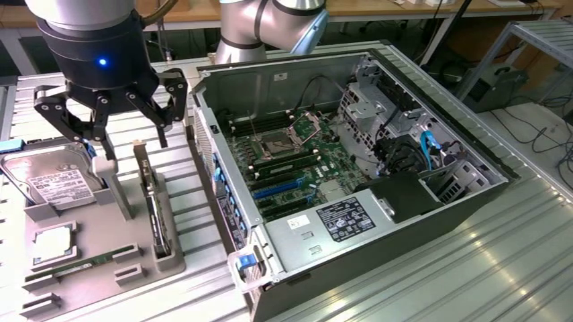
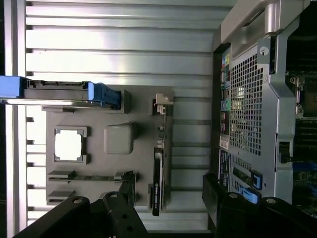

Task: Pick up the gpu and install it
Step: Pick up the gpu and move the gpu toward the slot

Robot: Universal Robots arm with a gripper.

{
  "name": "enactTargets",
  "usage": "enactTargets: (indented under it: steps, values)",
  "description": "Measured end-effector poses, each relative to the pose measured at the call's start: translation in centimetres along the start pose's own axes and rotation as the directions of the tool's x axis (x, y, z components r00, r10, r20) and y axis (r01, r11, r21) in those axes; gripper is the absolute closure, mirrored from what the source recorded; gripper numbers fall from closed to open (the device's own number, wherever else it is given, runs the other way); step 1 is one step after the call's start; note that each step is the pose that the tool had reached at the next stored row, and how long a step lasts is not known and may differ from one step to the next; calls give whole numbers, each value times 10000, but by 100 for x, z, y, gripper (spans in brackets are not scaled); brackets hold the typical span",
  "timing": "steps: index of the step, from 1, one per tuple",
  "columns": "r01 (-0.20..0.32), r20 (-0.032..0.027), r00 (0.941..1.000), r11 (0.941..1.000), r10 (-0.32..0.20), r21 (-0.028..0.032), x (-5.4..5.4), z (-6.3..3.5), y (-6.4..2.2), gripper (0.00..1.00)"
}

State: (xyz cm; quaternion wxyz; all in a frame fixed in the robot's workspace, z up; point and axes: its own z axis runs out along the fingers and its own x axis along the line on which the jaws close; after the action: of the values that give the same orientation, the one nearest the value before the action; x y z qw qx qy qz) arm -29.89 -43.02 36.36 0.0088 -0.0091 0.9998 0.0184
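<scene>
Since the gpu [image 1: 158,208] stands on edge in its tray [image 1: 107,231] slot for an easy grab, the gripper [image 1: 138,151] hovers above, jaws wide, empty.

Ribbed metal tabletop [image 1: 501,268], bright glare streaks across slats. Wooden workbench [image 1: 376,8] along far edge. Aluminium-profile frame [image 1: 537,33] at exterior view's right, dark box [image 1: 495,86] beneath. Black cables [image 1: 540,134] loose on pale floor [image 1: 559,171].

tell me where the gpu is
The gpu stands on edge in the grey holder at the exterior view's left, between the hard drive and the open computer case, below the open pincer.
</scene>
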Motion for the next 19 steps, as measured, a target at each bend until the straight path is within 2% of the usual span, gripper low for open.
enactTargets:
  steps: [6,19]
  values:
    - [23,-14,10000,10000,-23,0,1,38,-2,34]
    - [45,-28,10000,10000,-45,-1,4,186,-42,34]
